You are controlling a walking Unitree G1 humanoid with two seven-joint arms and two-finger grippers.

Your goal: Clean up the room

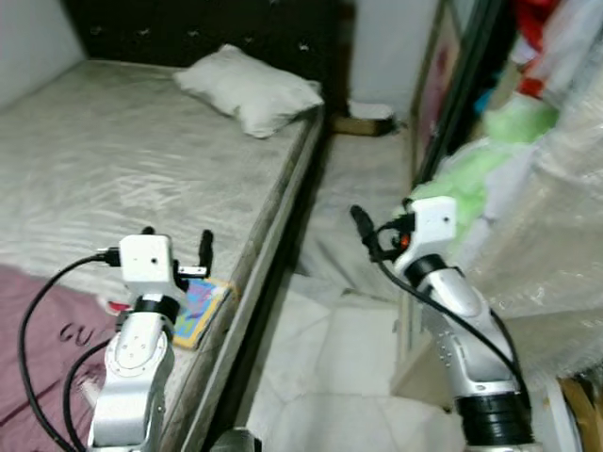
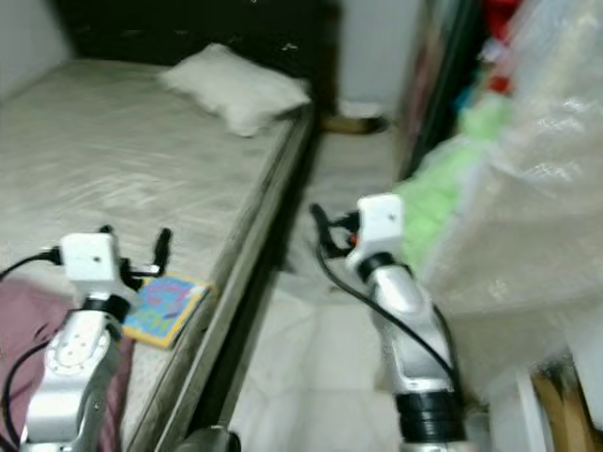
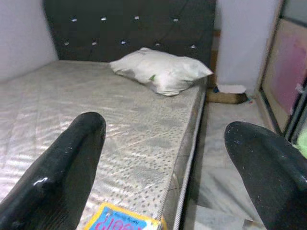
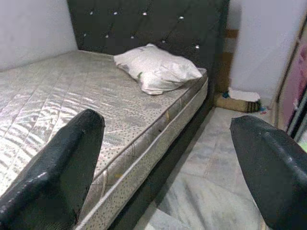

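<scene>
We judge it's the approach step: our left gripper [image 1: 177,243], fingers spread, is held level short of the colourful book [image 1: 200,309] at lower left on the mattress [image 1: 113,160] edge. Right gripper [image 4: 168,158] spread, idle mid-frame. Next: turn left to face the bed.

the bed [image 1: 122,160] takes up the left side, running back to a headboard [image 3: 139,28] against the far wall. a pillow [image 1: 250,89] lies on the mattress at the far right corner, just before the headboard. a book [image 1: 198,309] lies flat on the mattress near its right edge, at the near end, and a blanket [image 1: 38,358] lies on the bed to the book's left. the floor [image 1: 330,358] runs as a narrow aisle along the bed's right side. at the aisle's far end, a box [image 1: 363,121] sits on the floor by the wall. a wardrobe [image 1: 448,104] stands right of the aisle, with wrapped bundles [image 1: 546,207] piled nearer on the right.
</scene>
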